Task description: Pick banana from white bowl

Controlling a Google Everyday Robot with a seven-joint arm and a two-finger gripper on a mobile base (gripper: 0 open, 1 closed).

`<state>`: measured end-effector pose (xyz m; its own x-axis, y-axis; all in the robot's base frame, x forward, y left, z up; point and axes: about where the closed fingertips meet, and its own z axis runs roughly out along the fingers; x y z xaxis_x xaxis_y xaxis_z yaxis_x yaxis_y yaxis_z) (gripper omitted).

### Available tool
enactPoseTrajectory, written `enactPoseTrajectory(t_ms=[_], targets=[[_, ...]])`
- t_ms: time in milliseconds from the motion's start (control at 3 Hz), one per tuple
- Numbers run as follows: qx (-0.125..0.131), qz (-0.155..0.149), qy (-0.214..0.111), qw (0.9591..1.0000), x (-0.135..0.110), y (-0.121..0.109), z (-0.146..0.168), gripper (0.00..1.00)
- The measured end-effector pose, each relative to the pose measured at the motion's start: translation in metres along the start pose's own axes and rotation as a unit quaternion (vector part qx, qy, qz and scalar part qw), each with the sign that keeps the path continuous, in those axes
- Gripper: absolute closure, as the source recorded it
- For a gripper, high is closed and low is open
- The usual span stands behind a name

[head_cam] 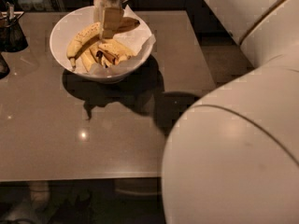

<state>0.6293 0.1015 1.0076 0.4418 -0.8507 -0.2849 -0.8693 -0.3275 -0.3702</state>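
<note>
The white bowl (63, 29) stands on the far left part of the brown table, lined with crumpled white paper. The banana (80, 40), long, curved and yellow with brown speckles, is held in my gripper over the bowl with one end toward the front left. Shorter, browner bananas (112, 52) lie in the bowl. My gripper (108, 26) reaches down from above and grips the banana around its middle, over the bowl's middle back. It hides the middle of the banana.
A dark container (11, 31) stands at the table's left edge, with another dark object (2, 65) just in front of it. My arm's large white body (233, 157) fills the right foreground. The table's front edge (79, 176) runs across the bottom.
</note>
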Motion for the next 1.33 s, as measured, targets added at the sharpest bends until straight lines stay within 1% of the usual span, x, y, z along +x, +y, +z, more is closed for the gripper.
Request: enactPoseTrajectory(t_ms=[333,667,1000,1333], targets=[[-0.010,0.036,-0.015,0.9992,-0.010,0.039,-0.004,1.00],[-0.026,0.057,-0.026,0.9977,-0.013,0.072,0.008,1.00],[-0.035,0.058,-0.023,0.9975,-0.011,0.078,0.015,1.00],[-0.035,0.057,-0.022,0.9975,-0.011,0.078,0.014,1.00]])
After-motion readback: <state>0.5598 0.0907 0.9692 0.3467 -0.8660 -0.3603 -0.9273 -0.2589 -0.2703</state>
